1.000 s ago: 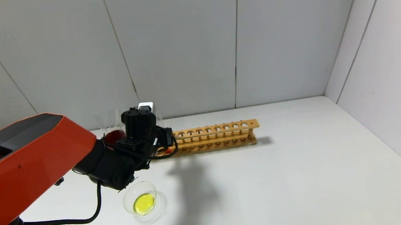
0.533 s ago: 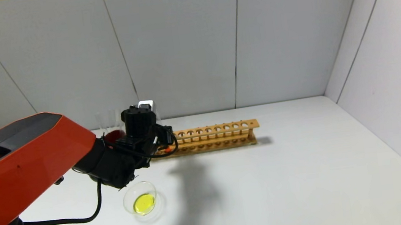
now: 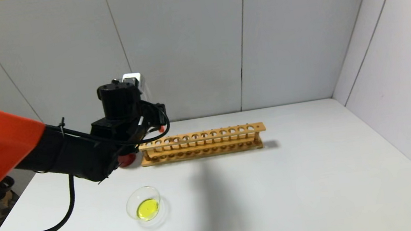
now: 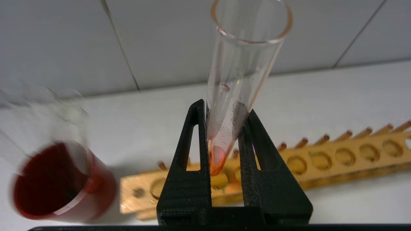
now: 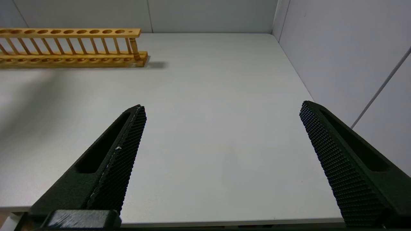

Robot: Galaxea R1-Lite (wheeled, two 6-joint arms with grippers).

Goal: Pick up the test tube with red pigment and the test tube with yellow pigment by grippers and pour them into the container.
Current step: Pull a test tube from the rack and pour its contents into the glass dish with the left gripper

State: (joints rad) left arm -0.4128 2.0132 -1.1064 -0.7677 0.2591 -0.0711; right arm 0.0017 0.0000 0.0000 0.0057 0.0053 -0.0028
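Lifted clear of the wooden rack point(image 3: 202, 144) since a second ago, the test tube with red pigment point(image 4: 236, 93) now hangs upright above the rack's left end, pinched low between the closed fingers of the left gripper point(image 4: 224, 150). Next, by my reading, comes carrying it over the glass dish point(image 3: 143, 203), already holding yellow liquid, and tipping. That arm reaches forward, raised. Off to the side, the right gripper point(image 5: 221, 150) idles, fingers spread wide.
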